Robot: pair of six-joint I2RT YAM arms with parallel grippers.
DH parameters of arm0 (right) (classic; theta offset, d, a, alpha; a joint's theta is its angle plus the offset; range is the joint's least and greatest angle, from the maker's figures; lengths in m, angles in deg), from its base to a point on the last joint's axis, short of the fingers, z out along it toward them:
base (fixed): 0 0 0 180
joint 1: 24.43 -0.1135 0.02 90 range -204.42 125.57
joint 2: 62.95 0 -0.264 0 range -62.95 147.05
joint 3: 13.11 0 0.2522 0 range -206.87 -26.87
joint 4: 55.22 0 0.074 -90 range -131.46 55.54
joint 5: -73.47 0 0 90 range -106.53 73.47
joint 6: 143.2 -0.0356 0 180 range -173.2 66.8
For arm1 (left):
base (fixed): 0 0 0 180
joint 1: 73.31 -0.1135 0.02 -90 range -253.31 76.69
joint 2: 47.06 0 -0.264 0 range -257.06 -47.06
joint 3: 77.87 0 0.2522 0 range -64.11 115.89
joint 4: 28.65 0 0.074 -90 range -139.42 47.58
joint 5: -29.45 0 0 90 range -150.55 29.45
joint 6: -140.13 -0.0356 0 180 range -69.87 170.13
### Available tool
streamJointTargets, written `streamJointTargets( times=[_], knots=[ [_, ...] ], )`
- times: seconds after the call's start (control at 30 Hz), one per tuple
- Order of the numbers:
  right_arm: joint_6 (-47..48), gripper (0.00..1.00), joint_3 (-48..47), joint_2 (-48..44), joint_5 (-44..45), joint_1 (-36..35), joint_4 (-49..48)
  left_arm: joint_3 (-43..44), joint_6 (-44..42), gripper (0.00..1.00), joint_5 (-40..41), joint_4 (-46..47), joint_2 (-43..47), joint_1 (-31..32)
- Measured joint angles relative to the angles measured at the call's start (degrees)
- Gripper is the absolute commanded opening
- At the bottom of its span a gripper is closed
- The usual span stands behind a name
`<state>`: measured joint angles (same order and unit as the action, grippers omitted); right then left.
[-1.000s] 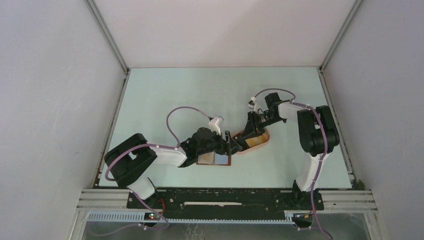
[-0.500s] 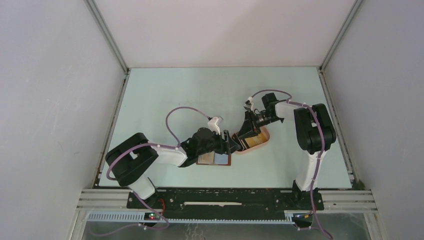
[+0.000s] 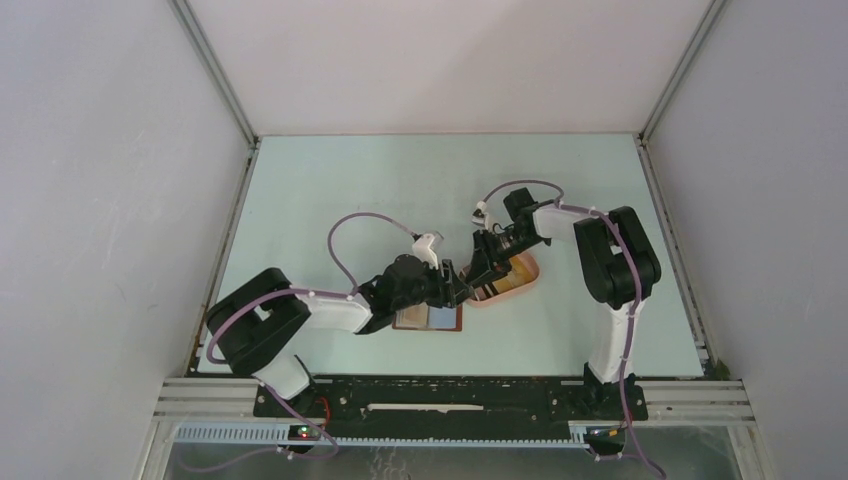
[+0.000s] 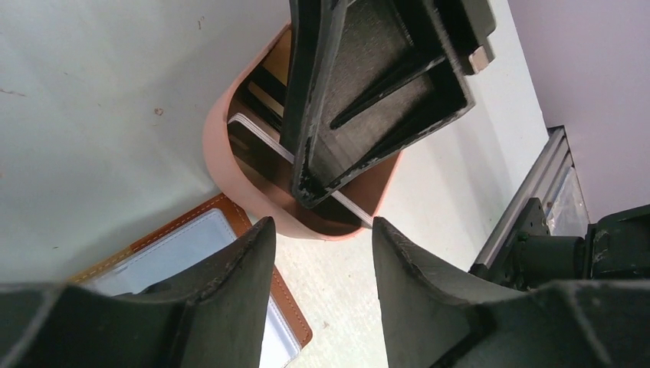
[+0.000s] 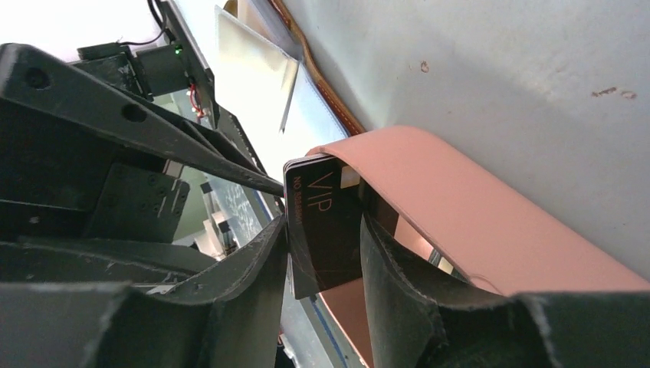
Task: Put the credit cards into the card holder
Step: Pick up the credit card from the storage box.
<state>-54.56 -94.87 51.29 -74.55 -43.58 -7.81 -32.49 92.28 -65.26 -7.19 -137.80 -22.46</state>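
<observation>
The card holder [image 3: 428, 318] lies open on the table, brown-edged with pale clear pockets [image 4: 184, 241]. Just right of it stands the pink oval tray [image 3: 523, 285]. My right gripper [image 3: 483, 272] reaches into the tray's left end. A black credit card [image 5: 326, 199] marked VIP stands tilted between its fingers [image 5: 323, 230], resting against one; contact with the other is unclear. Another card [image 4: 257, 129] with a pale edge lies in the tray [image 4: 218, 146]. My left gripper [image 4: 322, 226] hovers open and empty at the tray's near rim, one tip close to the card.
The two grippers [image 3: 462, 287] are nearly touching over the tray's left end. The booth's white walls enclose the table on three sides. The aluminium rail [image 3: 450, 395] with the arm bases runs along the near edge.
My right gripper has slid left along the tray toward my left gripper. The left jaws have narrowed. The card holder and tray have not moved.
</observation>
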Motion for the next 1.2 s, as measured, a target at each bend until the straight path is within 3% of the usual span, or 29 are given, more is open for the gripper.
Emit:
streamJointTargets(
  times=[0.3, 0.43, 0.53, 0.9, 1.2],
  knots=[
    [0.85, 0.45, -0.44, -1.81, 5.81, -0.66, 1.2, -0.11, -1.18, 0.55, 2.71, -3.87, 5.42, -0.02],
    [1.57, 0.34, -0.44, -3.63, 9.14, -0.83, 1.51, -0.11, -2.29, 0.56, 3.91, -6.1, 7.02, -0.02],
    [1.97, 0.31, -0.76, -4.28, 9.86, -0.79, 2.23, -0.13, -3.19, 0.56, 4.83, -7.61, 7.89, -0.02],
    [4.09, 0.45, -0.96, -4.83, 11.32, 1.77, 3.93, -5.29, -4.2, 0.56, 7.48, -9.79, 16.26, -0.02],
    [6.88, 0.44, -0.96, -4.66, 10.05, 3.8, 4.96, -6.58, -4.02, 0.56, 7.56, -9.49, 19.56, -0.02]
  ],
)
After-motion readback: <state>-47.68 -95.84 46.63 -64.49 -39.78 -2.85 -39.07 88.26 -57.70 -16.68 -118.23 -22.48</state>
